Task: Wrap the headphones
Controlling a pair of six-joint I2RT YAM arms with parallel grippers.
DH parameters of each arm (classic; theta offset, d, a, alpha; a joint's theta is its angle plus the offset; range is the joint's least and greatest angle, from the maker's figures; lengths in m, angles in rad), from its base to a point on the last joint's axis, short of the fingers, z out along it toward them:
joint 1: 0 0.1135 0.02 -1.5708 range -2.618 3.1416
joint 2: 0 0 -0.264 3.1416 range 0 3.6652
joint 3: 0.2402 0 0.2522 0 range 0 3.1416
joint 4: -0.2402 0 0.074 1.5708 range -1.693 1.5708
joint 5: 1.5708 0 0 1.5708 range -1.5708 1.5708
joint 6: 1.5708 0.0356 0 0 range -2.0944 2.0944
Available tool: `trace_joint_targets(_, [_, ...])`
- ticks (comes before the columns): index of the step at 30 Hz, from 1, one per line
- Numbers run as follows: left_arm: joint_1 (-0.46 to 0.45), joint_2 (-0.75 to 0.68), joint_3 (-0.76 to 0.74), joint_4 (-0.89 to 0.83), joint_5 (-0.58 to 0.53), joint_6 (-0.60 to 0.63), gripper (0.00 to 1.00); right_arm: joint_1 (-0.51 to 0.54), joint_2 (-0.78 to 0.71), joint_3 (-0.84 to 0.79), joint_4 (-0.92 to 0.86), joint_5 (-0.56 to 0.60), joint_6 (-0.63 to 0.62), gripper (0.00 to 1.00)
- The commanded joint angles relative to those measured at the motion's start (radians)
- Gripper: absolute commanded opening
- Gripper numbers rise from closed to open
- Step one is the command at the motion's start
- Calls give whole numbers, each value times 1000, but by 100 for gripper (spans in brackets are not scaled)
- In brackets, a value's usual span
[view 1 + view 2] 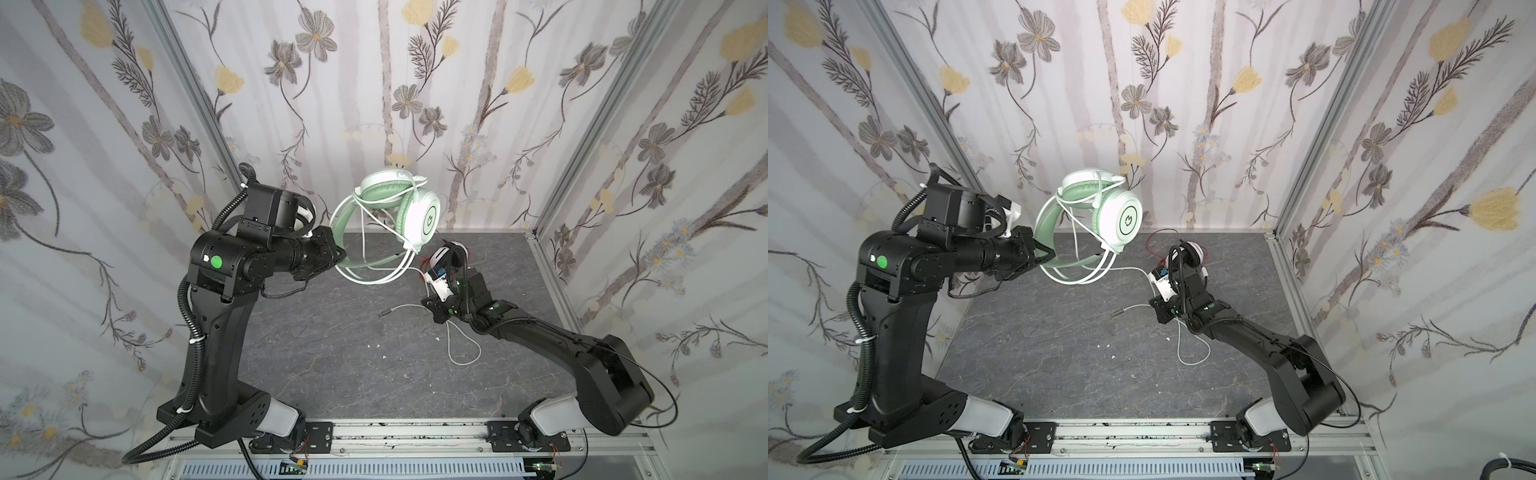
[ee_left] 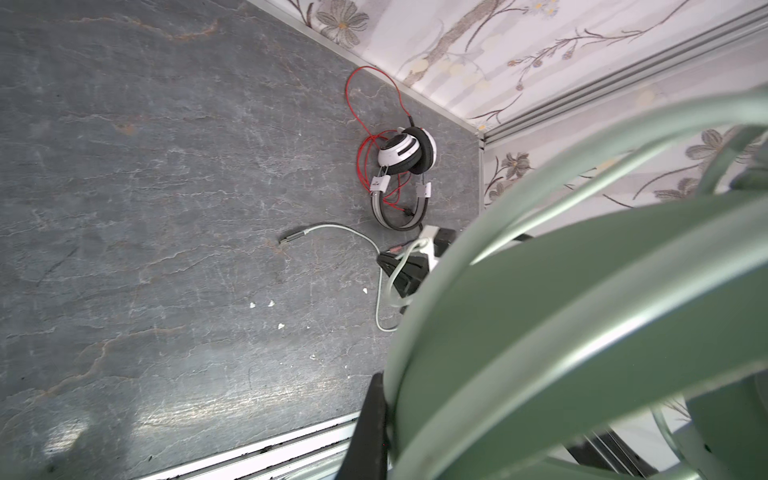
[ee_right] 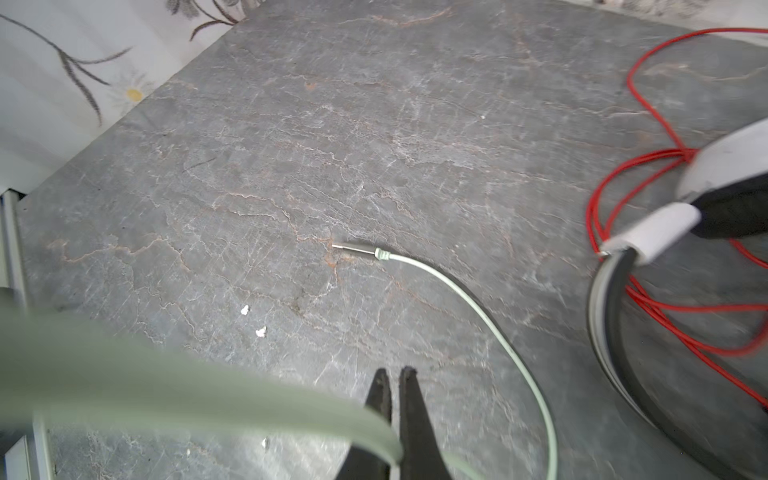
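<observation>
The right pincer [image 3: 392, 374] is pressing shut, seemingly on the green cord [image 3: 498, 324], whose slack is curving ahead of it to the plug [image 3: 357, 249] lying flat on the desk [image 3: 249, 166]. Up and across from it, the left pincer [image 1: 338, 255] is clamping the band [image 1: 1038, 232] of the green headset [image 1: 419, 216], holding it clear of the desk. The white headset [image 2: 405, 153] is lying just beside the right pincer.

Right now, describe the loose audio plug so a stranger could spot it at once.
On the grey slate table, look mid-surface beside the right claw. A small metal plug lies flat there, ending a pale green cord; the other cord nearby is red.
</observation>
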Motion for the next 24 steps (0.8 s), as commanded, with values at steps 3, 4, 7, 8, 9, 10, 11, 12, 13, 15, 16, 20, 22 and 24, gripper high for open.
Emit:
trace_joint_targets(3, [15, -18, -47, 118, -6, 14, 0, 118, -236, -49, -242, 400, 114, 0])
trace_joint_targets(4, [17, -20, -53, 119, -18, 17, 0, 151, -286, -53, -286, 461, 129, 0])
trace_joint_targets(7, [24, -16, -71, 117, -40, 32, 0, 251, -434, -63, -394, 614, 176, 0])
trace_joint_targets(8, [25, -13, -80, 116, -51, 37, 0, 299, -480, -63, -429, 661, 196, 0])
trace_joint_targets(9, [26, -11, -90, 119, -61, 40, 0, 325, -518, -59, -449, 690, 218, 0])
trace_joint_targets(10, [27, -10, -102, 125, -70, 44, 0, 352, -557, -53, -467, 701, 222, 0])
trace_joint_targets(11, [29, -11, -113, 133, -77, 49, 0, 388, -584, -42, -494, 732, 225, 0])
trace_joint_targets(12, [30, -11, -122, 142, -86, 53, 0, 413, -595, -24, -520, 757, 226, 0])
trace_joint_targets(13, [31, -11, -133, 152, -97, 56, 0, 440, -596, 0, -556, 783, 226, 0])
trace_joint_targets(15, [35, -7, -145, 165, -117, 63, 0, 486, -582, 53, -626, 825, 226, 0])
trace_joint_targets(16, [39, -3, -146, 166, -122, 65, 0, 514, -576, 80, -655, 848, 226, 0])
trace_joint_targets(20, [49, 17, -156, 172, -132, 78, 0, 631, -567, 167, -740, 944, 223, 0])
trace_joint_targets(22, [53, 27, -163, 170, -149, 90, 0, 668, -557, 213, -786, 982, 232, 0])
trace_joint_targets(24, [56, 40, -163, 158, -174, 107, 0, 711, -540, 268, -844, 1029, 249, 0])
